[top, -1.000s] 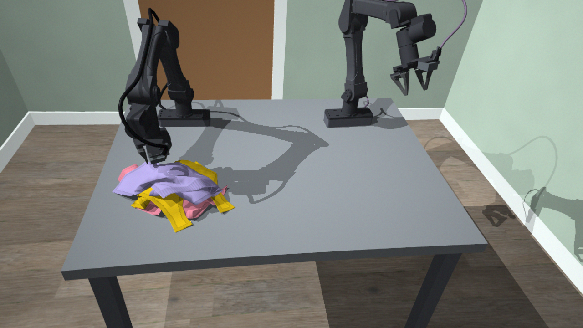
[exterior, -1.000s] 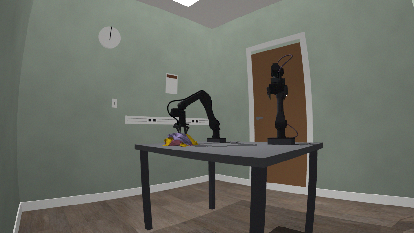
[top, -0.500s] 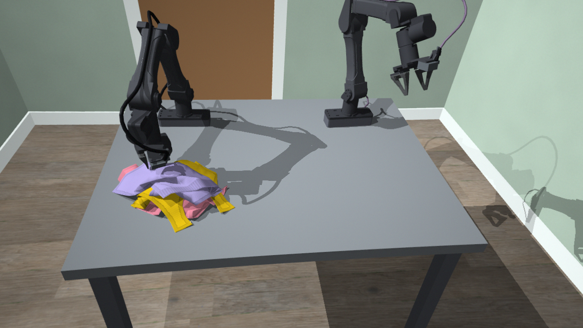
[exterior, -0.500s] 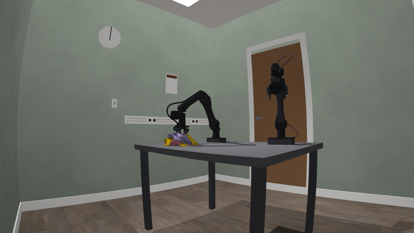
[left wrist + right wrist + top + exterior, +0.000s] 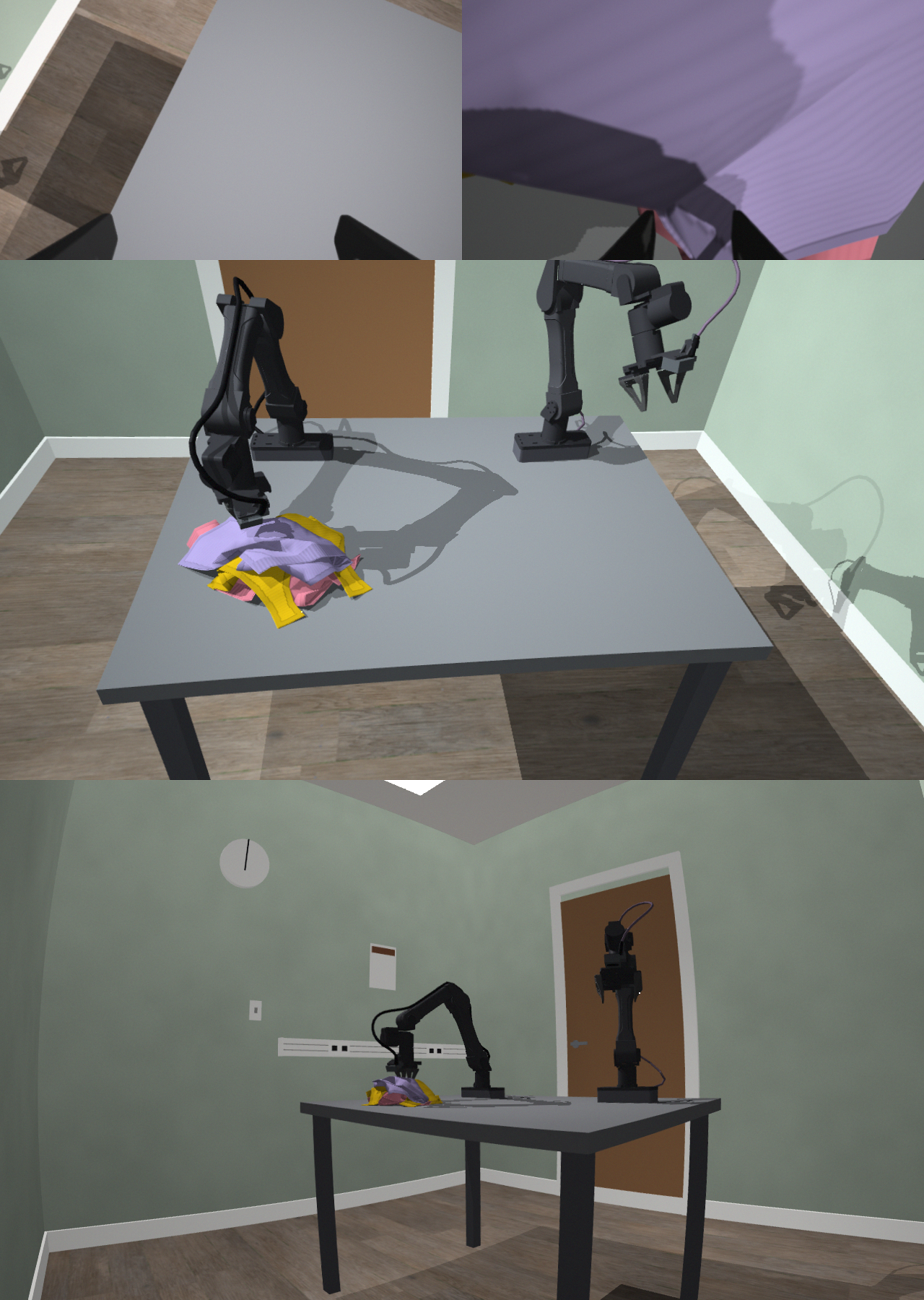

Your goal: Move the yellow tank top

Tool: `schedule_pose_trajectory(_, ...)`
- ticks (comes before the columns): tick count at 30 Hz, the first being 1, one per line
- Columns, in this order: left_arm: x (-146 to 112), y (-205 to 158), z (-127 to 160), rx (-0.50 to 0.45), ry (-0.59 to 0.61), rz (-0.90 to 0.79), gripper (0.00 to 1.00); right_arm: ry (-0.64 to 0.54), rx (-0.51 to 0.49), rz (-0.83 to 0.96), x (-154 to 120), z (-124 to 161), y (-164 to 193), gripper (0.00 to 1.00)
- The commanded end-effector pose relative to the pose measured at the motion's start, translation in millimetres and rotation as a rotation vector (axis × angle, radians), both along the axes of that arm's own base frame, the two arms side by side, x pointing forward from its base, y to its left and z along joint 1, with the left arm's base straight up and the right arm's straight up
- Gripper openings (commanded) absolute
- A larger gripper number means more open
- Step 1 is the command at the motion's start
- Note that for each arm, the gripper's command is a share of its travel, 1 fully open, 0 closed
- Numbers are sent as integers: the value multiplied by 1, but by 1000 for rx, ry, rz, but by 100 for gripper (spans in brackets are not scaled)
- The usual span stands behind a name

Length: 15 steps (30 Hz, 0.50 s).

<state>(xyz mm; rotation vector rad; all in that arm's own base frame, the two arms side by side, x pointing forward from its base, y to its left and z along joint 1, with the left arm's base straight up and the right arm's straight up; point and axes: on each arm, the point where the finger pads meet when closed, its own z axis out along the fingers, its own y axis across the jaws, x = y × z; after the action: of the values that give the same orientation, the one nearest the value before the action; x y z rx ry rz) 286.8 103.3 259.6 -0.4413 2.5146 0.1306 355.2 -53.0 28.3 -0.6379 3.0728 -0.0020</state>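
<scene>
The yellow tank top [image 5: 284, 602] [image 5: 373, 1096] lies in the pile at the table's left in the top view. Its straps stick out at the front and another part shows at the back right. A purple piece [image 5: 216, 547] [image 5: 696, 90] covers its middle. Pink cloth [image 5: 313, 591] [image 5: 844, 250] shows underneath. My right gripper [image 5: 693, 222] [image 5: 406, 1075] is down at the rear of the pile, its fingers partly closed but apart. A fold of the purple piece lies between them, not visibly pinched. My left gripper [image 5: 658, 406] [image 5: 226, 227] is open and empty, high over the table's far right side.
The grey table [image 5: 517, 596] [image 5: 289, 108] carries both arm bases, the left arm's base [image 5: 552, 445] and the right arm's base [image 5: 291, 445], at its back edge. The pile lies near the table's left edge in the top view.
</scene>
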Motion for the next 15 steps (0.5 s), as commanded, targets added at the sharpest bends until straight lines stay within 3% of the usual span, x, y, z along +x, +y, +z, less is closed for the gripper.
schedule_pose_trajectory(1, 3, 0, 26, 33, -71, -9, 92, 9, 13, 6, -2, -3, 1, 33)
schedule_pose_trajectory(10, 3, 0, 26, 33, -71, -9, 92, 16, 14, 10, -3, -4, 3, 33)
schedule_pose_trajectory(11, 3, 0, 26, 33, -71, -9, 92, 17, 14, 11, -3, -5, 3, 14)
schedule_pose_trajectory(15, 3, 0, 26, 33, -71, -9, 92, 23, 15, 7, -5, -6, 3, 14)
